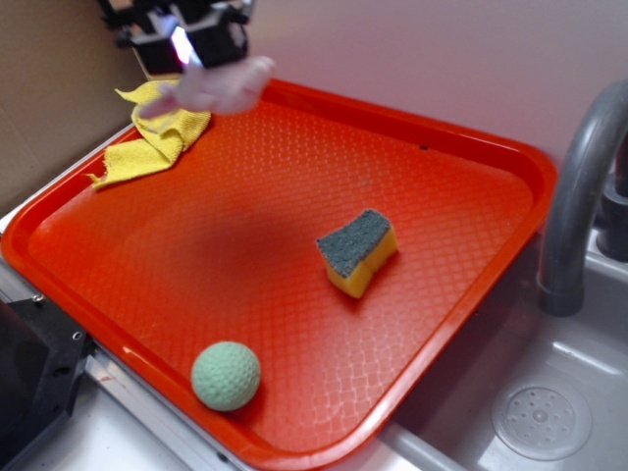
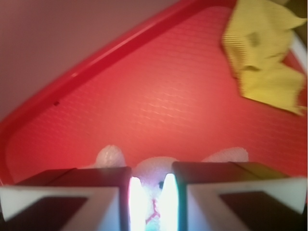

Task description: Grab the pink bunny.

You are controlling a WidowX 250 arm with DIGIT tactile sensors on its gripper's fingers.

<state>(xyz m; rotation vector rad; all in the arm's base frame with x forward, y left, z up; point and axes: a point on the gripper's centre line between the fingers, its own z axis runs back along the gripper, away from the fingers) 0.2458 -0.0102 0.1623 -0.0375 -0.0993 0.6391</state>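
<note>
Fingers [image 2: 86, 192] closed narrowly on the pink bunny [image 1: 221, 86], which hangs clamped between them, apparently clear of the red tray [image 1: 471, 147] above its open middle, body stretched roughly level and sideways. Off to the side lies a yellow cloth [image 1: 157, 142]; the sponge [image 1: 358, 250] and green ball [image 1: 226, 375] sit well apart, nearer the camera.

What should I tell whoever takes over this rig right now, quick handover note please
Gripper: shut on the pink bunny, holding it in the air above the open middle of the red tray, to the side of the yellow cloth.
Elsewhere on the tray: the sponge near the middle, the green ball at the near edge, both untouched.
Done: bunny grabbed and lifted.
Left: nothing but keeping the grip; the image is blurred, so check the hold.
</note>
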